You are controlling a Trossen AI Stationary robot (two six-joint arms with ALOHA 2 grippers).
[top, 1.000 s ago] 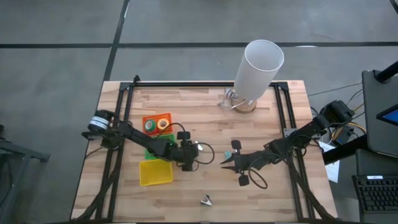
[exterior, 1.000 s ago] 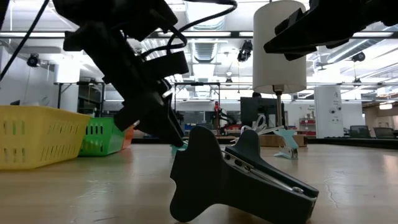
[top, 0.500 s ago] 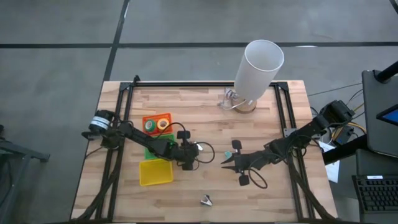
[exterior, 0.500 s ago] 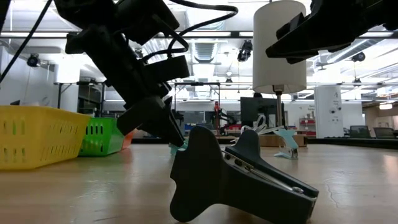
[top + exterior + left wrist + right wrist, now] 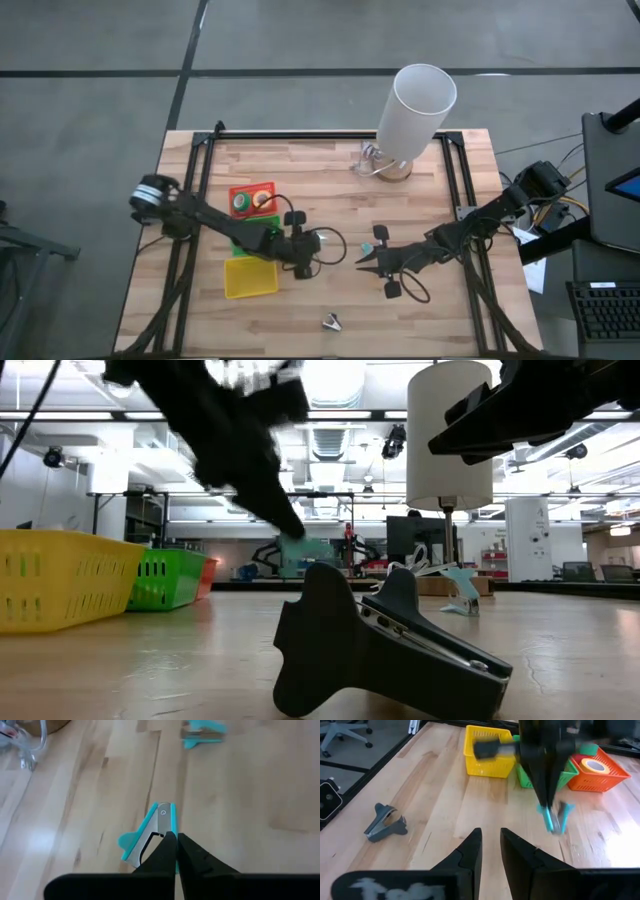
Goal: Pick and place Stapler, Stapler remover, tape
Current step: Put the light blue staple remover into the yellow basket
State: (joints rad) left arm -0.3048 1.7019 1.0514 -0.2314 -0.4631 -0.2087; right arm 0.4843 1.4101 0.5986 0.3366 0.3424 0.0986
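My left gripper (image 5: 318,243) is over the table's middle, shut on a teal stapler remover (image 5: 150,832) that hangs above the wood (image 5: 300,548). A second teal stapler remover (image 5: 379,235) lies on the table to its right. A dark grey one (image 5: 331,322) rests on its claws near the front edge. Tape rolls (image 5: 260,198) lie in the orange tray (image 5: 236,187). My right gripper (image 5: 362,262) hovers right of centre, slightly open with nothing between its fingers (image 5: 490,836). The stapler is out of view. My left gripper pinches the teal stapler remover between its two fingertips (image 5: 169,845), at the end opposite the hinge (image 5: 163,812). The fingers slant down from the table's left. The remover hangs at the fingertips, lifted clear of the table.
A green tray (image 5: 238,243) and a yellow tray (image 5: 250,278) sit under and in front of my left arm. A tall white cylinder on a wooden foot (image 5: 420,105) stands at the far edge, right of centre. Bare wood lies between the two grippers.
My left gripper has shut on the teal stapler remover and risen, lifting it clear of the table.
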